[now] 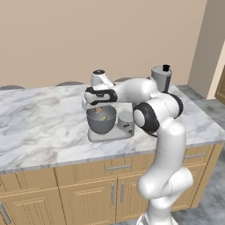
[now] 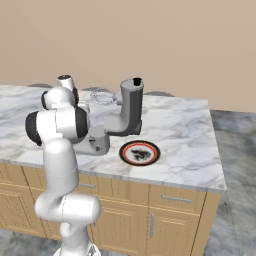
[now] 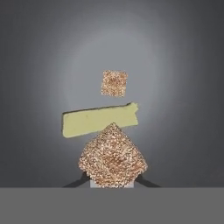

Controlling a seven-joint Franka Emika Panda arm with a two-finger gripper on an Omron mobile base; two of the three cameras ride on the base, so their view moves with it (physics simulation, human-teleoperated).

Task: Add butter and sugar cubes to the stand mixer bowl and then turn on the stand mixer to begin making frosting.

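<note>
Gripper (image 3: pixel 112 181) hangs over the stand mixer bowl (image 1: pixel 101 121), jaws pinched tight on a sugar cube (image 3: pixel 113 158). In the hand view that cube sits right between the fingertips, turned corner-up like a diamond, speckled tan-brown.

Below it, inside the bowl: the butter (image 3: pixel 98 120), a pale yellow slab lying flat on the grey bottom, and the second sugar cube (image 3: pixel 114 83) just beyond the butter, apart from it. The held cube overlaps the butter's near edge in the hand view; cannot tell whether it touches it or is above it.

The bowl sits on the left end of the stand mixer (image 1: pixel 115 127), on its flat base. From the left base view, small tan and yellow bits show inside the rim. The mixer's short round column is just right of the bowl, partly behind the arm's elbow. In the right base view the boxy dark-grey head stands tilted up, near the far edge.

Mixer stands mid-counter on the marble worktop (image 1: pixel 39 127). A red-rimmed plate (image 2: pixel 140 152) with a dark printed design lies right of the mixer, near the front edge, apart from it.

The arm reaches left across the counter, with the wrist bent down over the bowl.
</note>
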